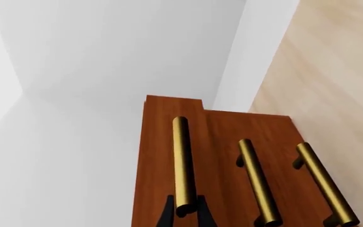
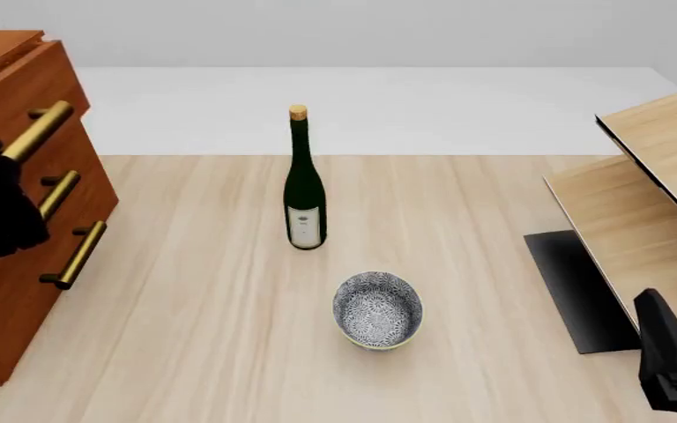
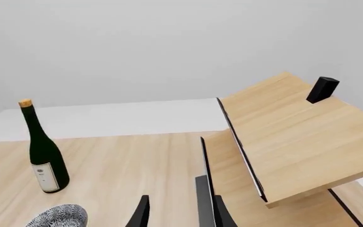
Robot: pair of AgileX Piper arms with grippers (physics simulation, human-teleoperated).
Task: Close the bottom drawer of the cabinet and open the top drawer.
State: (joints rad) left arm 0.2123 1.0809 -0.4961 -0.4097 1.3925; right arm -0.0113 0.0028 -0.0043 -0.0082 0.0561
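The top drawer [image 2: 10, 79] of the cabinet [image 2: 15, 291], at the worktop's [image 2: 197, 264] left edge, stands slightly proud; the bottom drawer [image 2: 21, 291] looks shut. The left hand [image 1: 185, 213] pinches one end of the top drawer's handle [image 1: 181, 161], so an off-centre pull could slip off the bar or skew the drawer. The right hand [image 3: 178, 213], spread and empty, idles well apart.

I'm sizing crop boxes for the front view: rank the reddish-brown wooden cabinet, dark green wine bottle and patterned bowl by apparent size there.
1. Reddish-brown wooden cabinet, clearly largest, though cut off at the frame's left edge.
2. Dark green wine bottle, taller than the bowl.
3. Patterned bowl, wider but shorter; by area these two look close.
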